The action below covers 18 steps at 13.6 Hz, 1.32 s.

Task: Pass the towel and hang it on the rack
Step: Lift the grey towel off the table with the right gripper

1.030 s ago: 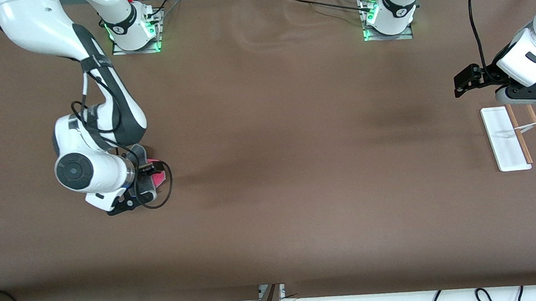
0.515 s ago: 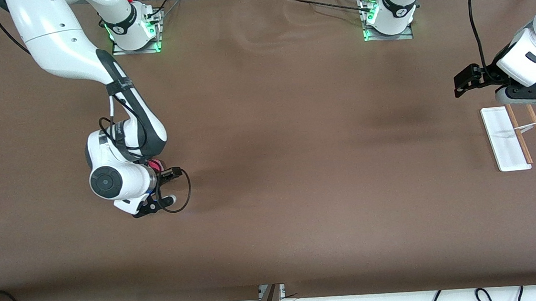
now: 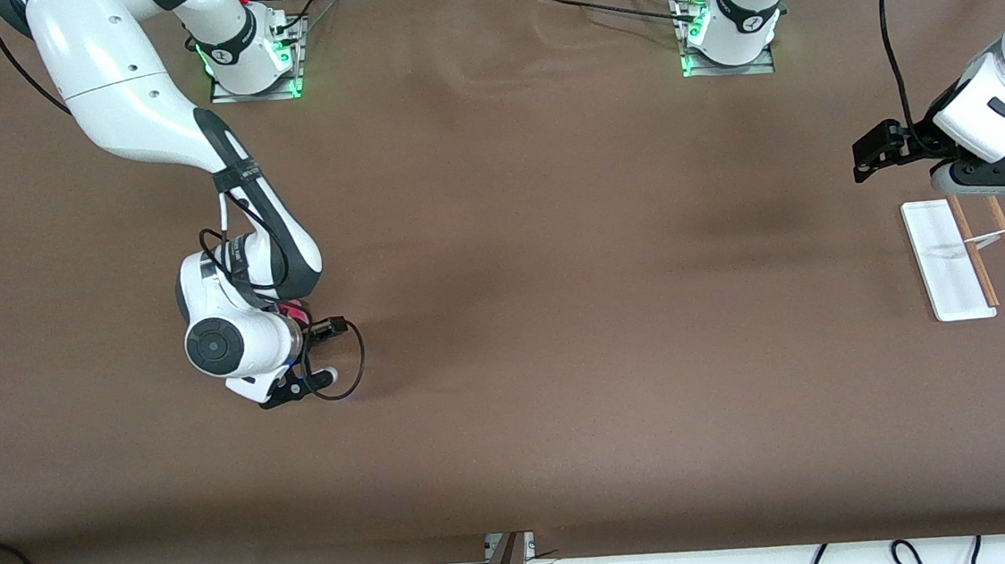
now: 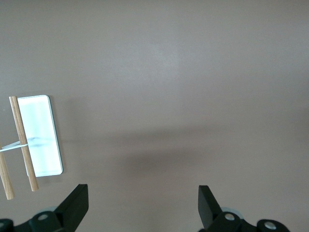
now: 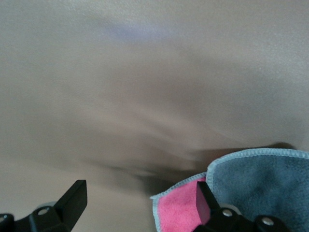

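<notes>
Grey-and-pink fuzzy towel [image 5: 251, 191] lies at one finger [image 5: 203, 200] of the right pincer [image 3: 297, 347] on the brown surface [image 3: 514, 317] toward the right arm's end; it is not pinched. A shallow edge hold could slip during transfer. The left pincer [image 4: 140, 205], fingers spread, waits over the white-based wooden-rod rack [image 3: 967, 259]; a misaligned handover would drop the cloth.
</notes>
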Available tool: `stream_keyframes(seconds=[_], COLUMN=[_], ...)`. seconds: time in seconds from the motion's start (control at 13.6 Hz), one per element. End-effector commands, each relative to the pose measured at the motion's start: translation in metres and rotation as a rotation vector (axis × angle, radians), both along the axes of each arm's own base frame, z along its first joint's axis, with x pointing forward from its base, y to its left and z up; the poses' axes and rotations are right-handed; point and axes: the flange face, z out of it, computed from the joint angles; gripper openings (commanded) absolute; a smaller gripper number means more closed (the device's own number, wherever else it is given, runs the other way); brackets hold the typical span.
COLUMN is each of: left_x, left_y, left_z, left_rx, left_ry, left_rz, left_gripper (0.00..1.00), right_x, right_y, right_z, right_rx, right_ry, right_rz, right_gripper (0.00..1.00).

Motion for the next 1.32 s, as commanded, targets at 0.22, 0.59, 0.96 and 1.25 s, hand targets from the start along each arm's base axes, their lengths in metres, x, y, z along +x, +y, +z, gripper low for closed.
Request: stream_keyframes(seconds=[0.22, 0.59, 0.96, 1.25], left_x=[0.002, 0.002, 0.002, 0.002], left_y=[0.004, 0.003, 0.002, 0.002], left_z=[0.006, 0.006, 0.006, 0.006], left_rx=[-0.012, -0.011, -0.011, -0.011], left_ry=[0.001, 0.003, 0.003, 0.003], left_rz=[-0.01, -0.007, -0.007, -0.007], left_gripper=[1.0, 1.0, 1.0, 1.0], right_x=[-0.009, -0.01, -0.012, -0.014], right_y=[0.0, -0.005, -0.01, -0.012], right_z=[-0.007, -0.01, -0.015, -0.017], right_rx=[-0.028, -0.049, -0.053, -0.056], right_ry=[0.038, 0.054, 0.066, 0.074], right_rz=[-0.119, -0.177, -0.184, -0.185], right_gripper=[0.99, 0.84, 0.51, 0.0])
